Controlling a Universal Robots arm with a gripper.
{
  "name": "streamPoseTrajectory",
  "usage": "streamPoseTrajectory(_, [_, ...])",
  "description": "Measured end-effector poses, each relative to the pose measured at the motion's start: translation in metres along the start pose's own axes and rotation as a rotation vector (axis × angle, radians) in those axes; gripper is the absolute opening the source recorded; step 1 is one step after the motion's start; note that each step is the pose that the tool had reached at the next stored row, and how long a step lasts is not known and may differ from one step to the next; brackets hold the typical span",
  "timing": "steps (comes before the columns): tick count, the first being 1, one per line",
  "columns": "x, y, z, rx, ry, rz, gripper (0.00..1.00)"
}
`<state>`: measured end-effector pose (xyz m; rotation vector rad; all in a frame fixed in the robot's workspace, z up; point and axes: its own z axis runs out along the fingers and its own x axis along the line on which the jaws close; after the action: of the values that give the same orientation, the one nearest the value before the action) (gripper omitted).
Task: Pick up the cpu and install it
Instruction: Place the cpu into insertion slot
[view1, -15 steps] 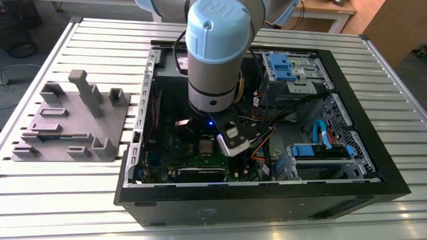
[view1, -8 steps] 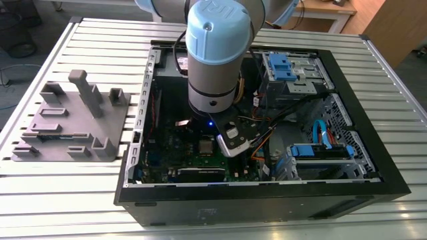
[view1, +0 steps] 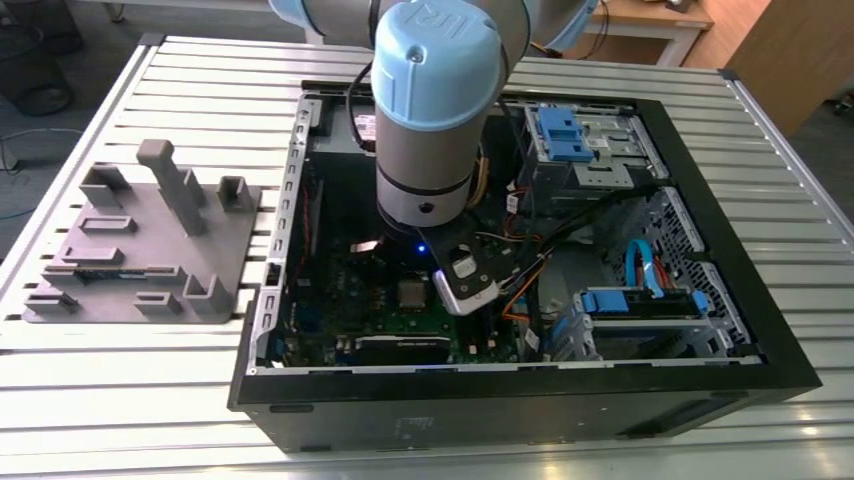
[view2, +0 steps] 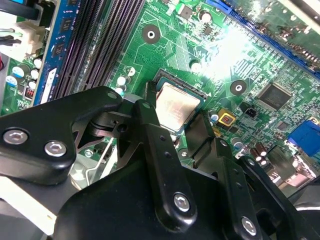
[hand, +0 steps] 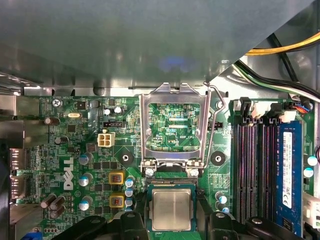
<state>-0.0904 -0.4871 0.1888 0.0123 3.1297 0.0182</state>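
- Grey plastic tray (view1: 238, 238), matte, with upright blocks and posts; at the exterior view's left, lying flat just beside the case.
- Table (view1: 200, 80) of ribbed pale metal slats; bare strips round the tray and along every side of the case.
- Black computer case (view1: 534, 410), boxy, side panel off, open upward; straight rim walls hemming the work space.
- Green motherboard (hand: 132, 127) on the case floor, glossy and densely traced; small silver cylinder capacitors (hand: 85, 160), two yellow square parts, white printed lettering near one edge.
- Silver socket frame (hand: 145, 130), thin stamped metal with a hollow middle, swung open; thin wire lever alongside; hinge end just beside the socket.
- The cpu (hand: 171, 209) (view2: 177, 106), flat square, brushed silver-grey top, thin pale rim; level over the socket, apart from the open frame.
- Black fingers (view2: 150, 130), matte bars with bolt heads, pinching the cpu on two opposite sides; capacitors near on one flank, memory slots on the other.
- Long black memory slots (hand: 250, 170), ribbed; one blue module (hand: 287, 170) with a white printed label.
- Arm (view1: 427, 110), pale blue rounded cap over a grey cylinder, reaching down into the case.
- Yellow and black cables (hand: 280, 49), looping near the board's edge.
- Blue plastic drive brackets (view1: 561, 135) on metal cages, at the exterior view's right.
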Motion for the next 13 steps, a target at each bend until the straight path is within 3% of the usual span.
streamPoseTrajectory(13, [0.0,0.0,0.0003,-0.0001,-0.0001,0.0,0.47])
